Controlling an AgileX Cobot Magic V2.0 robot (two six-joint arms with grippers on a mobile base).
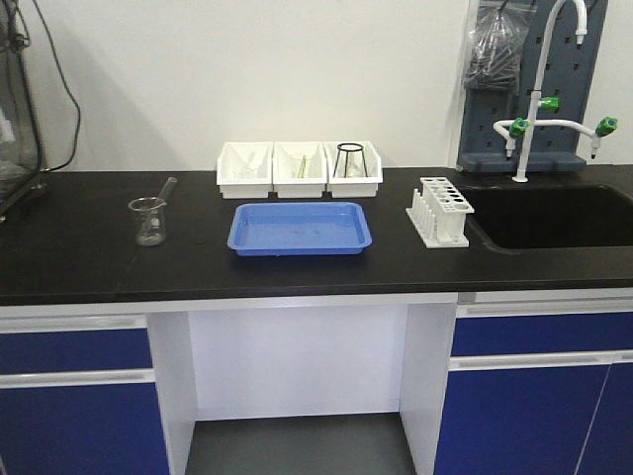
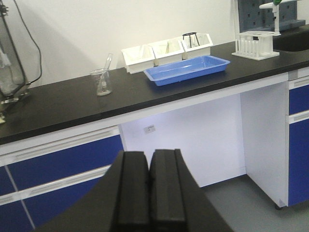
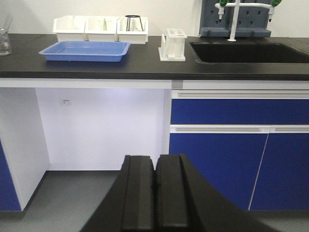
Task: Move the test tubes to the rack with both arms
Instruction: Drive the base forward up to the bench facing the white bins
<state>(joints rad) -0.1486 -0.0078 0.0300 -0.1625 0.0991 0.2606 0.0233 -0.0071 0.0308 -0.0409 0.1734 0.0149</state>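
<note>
On the black bench (image 1: 89,257), the white test-tube rack (image 1: 440,211) stands upright toward the right end, just beside the left rim of the dark sink (image 1: 554,220) and a little apart from the blue tray (image 1: 300,229), which lies flat near the middle. Behind the tray, three white bins (image 1: 299,168) sit side by side against the wall. The right-hand bin holds a black wire stand (image 1: 349,159). The middle bin holds slim, pale pieces that may be the test tubes (image 1: 302,164), though they are too small to tell for sure. Well to the left of the tray stands a clear beaker (image 1: 148,221) with a glass rod (image 1: 166,188) leaning in it. A white faucet (image 1: 539,94) with green fittings rises behind the sink.

Both arms are in front of the bench, level with its top or a little above it. The left tool (image 2: 148,188) has its two black fingers pressed together with nothing between them, and it points toward the cabinet fronts under the beaker side. The right tool (image 3: 155,191) is likewise pressed together on nothing, facing the blue cabinet doors (image 3: 217,159) under the sink.
</note>
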